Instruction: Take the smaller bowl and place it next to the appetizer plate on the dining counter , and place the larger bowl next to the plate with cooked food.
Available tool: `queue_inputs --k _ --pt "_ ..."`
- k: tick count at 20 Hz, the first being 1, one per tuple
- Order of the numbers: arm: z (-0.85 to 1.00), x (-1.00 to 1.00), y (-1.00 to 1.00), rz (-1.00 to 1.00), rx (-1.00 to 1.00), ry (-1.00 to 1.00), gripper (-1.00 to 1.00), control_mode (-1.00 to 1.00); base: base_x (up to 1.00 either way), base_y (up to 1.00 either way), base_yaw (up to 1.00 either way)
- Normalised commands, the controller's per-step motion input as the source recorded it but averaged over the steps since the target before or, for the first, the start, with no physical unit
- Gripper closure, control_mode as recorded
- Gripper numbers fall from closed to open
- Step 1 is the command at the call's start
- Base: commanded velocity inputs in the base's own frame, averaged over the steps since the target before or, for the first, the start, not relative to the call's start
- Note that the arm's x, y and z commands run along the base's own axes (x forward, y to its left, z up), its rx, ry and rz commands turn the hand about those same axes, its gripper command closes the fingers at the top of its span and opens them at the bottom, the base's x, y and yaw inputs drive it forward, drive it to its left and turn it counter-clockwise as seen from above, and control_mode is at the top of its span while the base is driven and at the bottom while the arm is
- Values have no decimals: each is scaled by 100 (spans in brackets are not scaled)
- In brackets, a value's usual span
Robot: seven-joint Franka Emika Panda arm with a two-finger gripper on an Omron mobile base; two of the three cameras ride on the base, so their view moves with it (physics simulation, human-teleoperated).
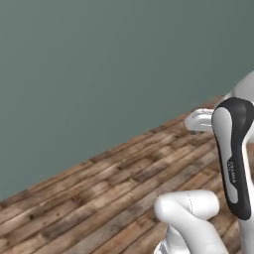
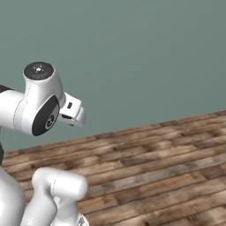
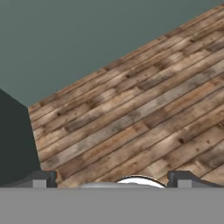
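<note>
Before us lie weathered brown plank floor (image 3: 131, 113) and plain grey-green wall (image 1: 99, 59); our tool (image 3: 112, 179) gapes empty (both bowls unseen), so we should drive on, arm tucked.

Plank floor (image 1: 114, 198) spans the foreground; wall (image 1: 109, 64) stands behind it at 12 o'clock. Arm (image 2: 39, 106) rises above the floor.

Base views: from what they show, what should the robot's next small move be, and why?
Probably drive or turn the base to bring the dining counter into sight. Both base views face a plain grey-green wall over a wooden plank floor. The gripper is open and empty, its fingertips spread above bare floor, so reaching now would find nothing.
</note>
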Motion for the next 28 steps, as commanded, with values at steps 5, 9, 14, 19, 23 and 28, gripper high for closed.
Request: queue_inputs --k 5,9,14,19,23,28 --pt "0 0 0 0 0 0 -100 100 69 -31 -32" --pt "0 0 0 0 0 0 -100 100 70 -18 -32" --pt "0 0 0 0 0 0 -100 100 70 -21 -31" --pt "0 0 0 0 0 0 -100 100 71 -17 -32" --pt "0 0 0 0 0 0 -100 100 69 -31 -33" --pt "0 0 0 0 0 0 -100 100 78 -35 -34"
